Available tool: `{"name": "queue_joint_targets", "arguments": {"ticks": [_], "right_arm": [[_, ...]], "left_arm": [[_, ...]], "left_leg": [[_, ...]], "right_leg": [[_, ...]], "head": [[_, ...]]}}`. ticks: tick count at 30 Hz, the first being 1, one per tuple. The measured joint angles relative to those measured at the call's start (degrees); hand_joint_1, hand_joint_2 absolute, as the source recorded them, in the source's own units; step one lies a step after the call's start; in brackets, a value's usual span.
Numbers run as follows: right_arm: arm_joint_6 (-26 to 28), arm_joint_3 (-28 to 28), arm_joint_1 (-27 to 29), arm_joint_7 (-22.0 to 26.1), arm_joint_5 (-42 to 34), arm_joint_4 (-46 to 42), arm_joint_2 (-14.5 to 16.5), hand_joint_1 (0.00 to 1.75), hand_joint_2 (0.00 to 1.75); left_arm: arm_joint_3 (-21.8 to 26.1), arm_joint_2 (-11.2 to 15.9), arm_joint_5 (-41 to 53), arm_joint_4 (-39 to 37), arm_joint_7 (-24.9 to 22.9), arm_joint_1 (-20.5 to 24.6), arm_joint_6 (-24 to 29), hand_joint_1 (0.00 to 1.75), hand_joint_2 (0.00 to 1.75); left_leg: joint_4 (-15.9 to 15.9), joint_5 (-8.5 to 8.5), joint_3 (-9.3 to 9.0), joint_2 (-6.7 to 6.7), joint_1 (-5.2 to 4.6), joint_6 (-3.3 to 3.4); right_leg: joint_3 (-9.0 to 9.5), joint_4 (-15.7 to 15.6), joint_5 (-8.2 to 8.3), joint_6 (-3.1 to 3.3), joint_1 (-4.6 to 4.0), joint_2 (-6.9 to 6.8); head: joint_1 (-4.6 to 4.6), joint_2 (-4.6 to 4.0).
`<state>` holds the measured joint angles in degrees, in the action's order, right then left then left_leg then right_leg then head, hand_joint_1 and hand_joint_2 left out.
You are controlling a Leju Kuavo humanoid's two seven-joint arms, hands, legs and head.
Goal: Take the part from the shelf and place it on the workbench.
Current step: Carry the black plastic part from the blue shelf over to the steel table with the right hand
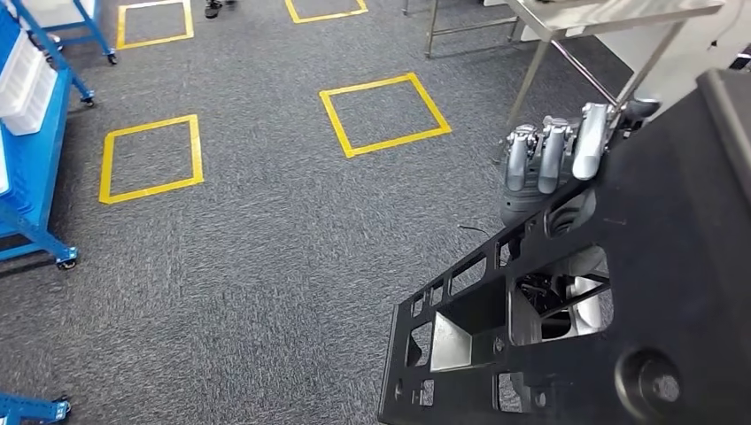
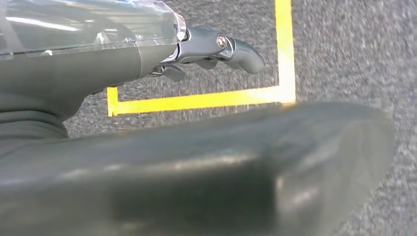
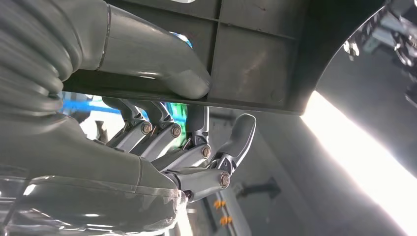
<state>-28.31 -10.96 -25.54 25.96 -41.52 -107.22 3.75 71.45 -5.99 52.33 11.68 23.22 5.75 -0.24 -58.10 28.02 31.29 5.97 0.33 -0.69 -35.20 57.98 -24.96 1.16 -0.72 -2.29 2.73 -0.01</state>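
The part (image 1: pixel 673 266) is a large black plastic panel with several cut-outs, carried tilted at the lower right of the head view. My right hand hooks its fingers over the panel's far upper edge. In the left wrist view my left thumb is a blurred dark shape, above the carpet. In the right wrist view my right hand (image 3: pixel 162 147) grips the part (image 3: pixel 255 54) at its rim, the thumb (image 3: pixel 162 64) pressed on one face and the fingers behind the other. The workbench (image 1: pixel 620 13), a steel-legged table, stands at the upper right.
A blue shelf on castors (image 1: pixel 27 133) holding white bins stands at the left edge. Yellow tape squares (image 1: pixel 385 115) mark the grey carpet. Another blue frame (image 1: pixel 31 409) pokes in at the bottom left. A person's shoes (image 1: pixel 214 7) show at the top.
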Motion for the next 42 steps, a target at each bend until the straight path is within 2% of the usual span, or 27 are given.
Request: {"name": "queue_joint_targets", "arguments": {"ticks": [2,4,5,6,7,8,10,12,14,15,17,19,20,21,22,24,26,28,30,32,34,35,36,37,38,40,42], "right_arm": [[-0.44,0.31,-0.09,0.04,-0.04,0.07,0.01,1.75,1.75],[-0.60,0.40,-0.04,0.00,-0.05,0.25,0.03,1.75,1.75],[-0.60,0.42,0.07,-0.05,-0.04,0.36,0.04,1.75,1.75],[-0.59,0.46,0.16,-0.13,-0.01,0.47,0.04,1.75,1.75],[-0.58,0.50,0.22,-0.18,0.06,0.56,0.04,1.75,1.75],[-0.55,0.54,0.24,-0.22,0.16,0.61,0.05,1.75,1.75],[-0.43,0.58,0.21,-0.25,0.40,0.66,0.06,1.75,1.75],[-0.29,0.59,0.20,-0.21,0.57,0.73,0.10,1.75,1.75],[-0.24,0.70,0.26,-0.11,0.67,0.80,0.14,1.75,1.75],[-0.24,0.81,0.30,-0.05,0.69,0.80,0.14,1.75,1.75],[-0.24,1.02,0.30,0.04,0.68,0.84,0.14,1.75,1.75],[-0.29,1.09,0.49,0.11,0.65,0.98,0.14,1.75,1.75],[-0.31,1.10,0.70,0.15,0.63,1.07,0.14,1.75,1.75],[-0.35,1.11,0.92,0.18,0.61,1.20,0.14,1.75,1.75],[-0.40,1.12,1.08,0.22,0.60,1.33,0.14,1.75,1.75],[-0.50,1.12,1.17,0.28,0.57,1.50,0.14,1.75,1.75],[-0.52,1.12,1.08,0.32,0.55,1.53,0.22,1.75,1.75],[-0.54,1.12,0.98,0.32,0.54,1.56,0.41,1.75,1.75],[-0.57,1.12,0.94,0.29,0.54,1.53,0.55,1.75,1.75],[-0.58,1.14,0.71,0.28,0.52,1.48,0.74,1.75,1.75],[-0.59,1.14,0.51,0.21,0.53,1.48,1.09,1.75,1.75],[-0.58,1.13,0.49,0.11,0.58,1.50,1.26,1.75,1.75],[-0.58,1.12,0.51,-0.02,0.64,1.54,1.35,1.75,1.75],[-0.57,1.12,0.51,-0.19,0.72,1.57,1.40,1.75,1.75],[-0.57,1.12,0.50,-0.32,0.77,1.58,1.41,1.75,1.75],[-0.57,1.12,0.42,-0.53,0.80,1.59,1.45,1.75,1.75],[-0.59,1.08,0.27,-0.67,0.80,1.60,1.57,1.75,1.75]], "left_arm": [[-0.01,0.01,0.05,0.00,-0.01,0.13,-0.07,0.00,0.00],[-0.02,0.04,0.10,-0.01,-0.08,-0.09,-0.08,0.00,0.00],[-0.02,0.10,0.11,-0.01,-0.13,-0.26,-0.05,0.00,0.00],[-0.01,0.17,0.14,-0.01,-0.19,-0.38,-0.03,0.00,0.00],[-0.01,0.24,0.17,-0.01,-0.22,-0.42,-0.01,0.00,0.00],[-0.01,0.31,0.23,-0.01,-0.27,-0.41,0.02,0.00,0.00],[-0.03,0.44,0.37,-0.01,-0.61,-0.35,0.04,0.00,0.00],[-0.03,0.56,0.44,-0.01,-1.19,-0.34,0.08,0.00,0.00],[-0.01,0.67,0.41,-0.01,-1.64,-0.26,0.09,0.00,0.00],[-0.01,0.72,0.40,-0.01,-1.79,-0.16,0.08,0.00,0.00],[-0.01,0.76,0.39,-0.01,-2.04,-0.04,0.07,0.00,0.00],[-0.01,0.83,0.38,-0.01,-2.31,-0.18,0.13,0.00,0.00],[0.01,0.86,0.36,-0.01,-2.45,-0.28,0.18,0.00,0.00],[0.01,0.87,0.32,-0.01,-2.61,-0.33,0.24,0.00,0.00],[0.01,0.87,0.27,-0.01,-2.75,-0.34,0.30,0.00,0.00],[0.01,0.86,0.19,-0.01,-2.96,-0.27,0.37,0.00,0.00],[0.00,0.85,0.17,-0.01,-3.03,-0.23,0.40,0.00,0.00],[0.01,0.84,0.17,-0.01,-3.04,-0.20,0.43,0.00,0.00],[0.01,0.81,0.19,-0.01,-3.04,-0.04,0.42,0.00,0.00],[0.00,0.74,0.27,-0.01,-3.00,0.18,0.40,0.00,0.00],[-0.02,0.65,0.35,-0.01,-2.97,0.12,0.38,0.00,0.00],[-0.02,0.62,0.33,-0.01,-2.97,-0.02,0.37,0.00,0.00],[-0.01,0.63,0.26,-0.01,-2.97,-0.15,0.37,0.00,0.00],[0.01,0.63,0.16,-0.01,-2.94,-0.24,0.36,0.00,0.00],[0.01,0.64,0.07,-0.01,-2.89,-0.26,0.32,0.00,0.00],[0.02,0.67,-0.04,-0.01,-2.78,-0.21,0.25,0.00,0.00],[0.04,0.70,-0.14,-0.01,-2.68,-0.20,0.19,0.00,0.00]], "left_leg": [[-3.25,2.10,1.26,-2.38,0.21,-0.40],[-10.75,5.43,4.91,-4.87,0.34,-0.60],[-14.20,6.42,6.84,-5.29,0.36,-0.69],[-15.98,6.37,8.09,-5.46,0.36,-0.74],[-15.52,5.15,8.32,-5.53,0.37,-0.74],[-12.68,2.94,7.39,-5.79,0.40,-0.71],[-4.85,-0.99,4.29,-7.97,0.65,-0.58],[-0.92,-2.04,2.56,-9.89,0.76,-0.29],[-0.64,-1.99,2.36,-9.43,0.63,0.32],[-0.35,-2.14,2.23,-8.87,0.64,0.70],[0.28,-2.45,1.92,-7.57,0.78,1.40],[0.45,-2.42,1.82,-6.19,0.61,1.75],[0.44,-2.35,1.84,-5.47,0.53,1.81],[0.43,-2.26,1.83,-4.72,0.48,1.84],[0.42,-2.17,1.79,-4.00,0.46,1.82],[0.41,-1.94,1.52,-2.74,0.45,1.63],[0.35,-1.62,1.18,-1.70,0.25,1.17],[0.34,-1.33,0.90,-0.68,0.11,0.56],[0.38,-1.00,0.53,0.05,0.16,-0.08],[-1.69,0.52,1.11,-1.79,0.34,-0.64],[-8.29,3.86,4.19,-4.57,0.51,-0.97],[-12.31,5.40,6.26,-5.17,0.52,-1.07],[-15.20,6.08,7.90,-5.41,0.52,-1.17],[-16.11,5.59,8.66,-5.52,0.54,-1.23],[-14.56,3.91,8.25,-5.67,0.58,-1.24],[-7.11,-0.41,5.21,-7.27,0.85,-1.16],[-1.55,-2.13,2.83,-9.34,1.09,-0.90]], "right_leg": [[0.48,-0.61,0.27,0.61,0.39,1.17],[0.62,-0.64,0.25,0.92,0.39,2.51],[0.64,-0.59,0.20,1.00,0.37,3.35],[0.66,-0.49,0.16,1.00,0.35,4.21],[0.70,-0.37,0.10,0.96,0.36,5.05],[0.77,-0.19,-0.02,0.85,0.41,5.84],[0.75,0.42,-0.42,0.41,0.50,7.23],[0.37,0.84,-0.58,-0.19,0.65,8.38],[0.05,0.69,-0.38,-0.93,0.83,9.43],[-0.04,0.82,-0.50,-1.25,0.83,9.18],[-1.35,3.59,-2.25,-1.75,0.65,6.66],[-4.67,10.36,-5.61,-2.14,0.80,3.75],[-6.44,13.76,-6.87,-2.32,0.97,3.19],[-7.51,15.77,-7.27,-2.46,1.13,2.90],[-7.56,15.78,-6.67,-2.53,1.25,2.66],[-4.34,9.70,-3.27,-2.37,1.31,1.58],[-0.52,2.50,-0.91,-1.83,0.81,-0.59],[0.54,0.17,-0.73,-1.26,0.26,-1.21],[0.63,-0.12,-0.52,-0.71,0.36,0.15],[1.09,-0.69,-0.23,-0.10,0.73,1.26],[1.31,-0.89,-0.15,0.37,0.88,2.37],[1.30,-0.85,-0.17,0.53,0.84,3.05],[1.32,-0.79,-0.19,0.55,0.81,3.84],[1.35,-0.71,-0.23,0.53,0.79,4.65],[1.43,-0.58,-0.31,0.44,0.82,5.45],[1.52,-0.16,-0.62,0.09,0.91,6.84],[1.16,0.43,-0.88,-0.45,0.92,8.02]], "head": [[0.01,-0.01],[0.01,-0.01],[0.00,-0.01],[0.00,-0.01],[0.00,0.00],[0.00,0.00],[0.00,0.01],[0.01,0.01],[0.01,0.01],[0.00,0.01],[-0.01,0.01],[-0.01,-0.01],[-0.01,-0.01],[0.00,0.00],[0.00,0.01],[0.00,0.01],[0.00,0.01],[0.00,0.01],[0.00,0.01],[0.00,-0.01],[0.00,-0.01],[0.00,0.00],[0.00,0.00],[0.00,0.01],[0.00,0.01],[0.00,0.01],[0.00,0.01]]}}
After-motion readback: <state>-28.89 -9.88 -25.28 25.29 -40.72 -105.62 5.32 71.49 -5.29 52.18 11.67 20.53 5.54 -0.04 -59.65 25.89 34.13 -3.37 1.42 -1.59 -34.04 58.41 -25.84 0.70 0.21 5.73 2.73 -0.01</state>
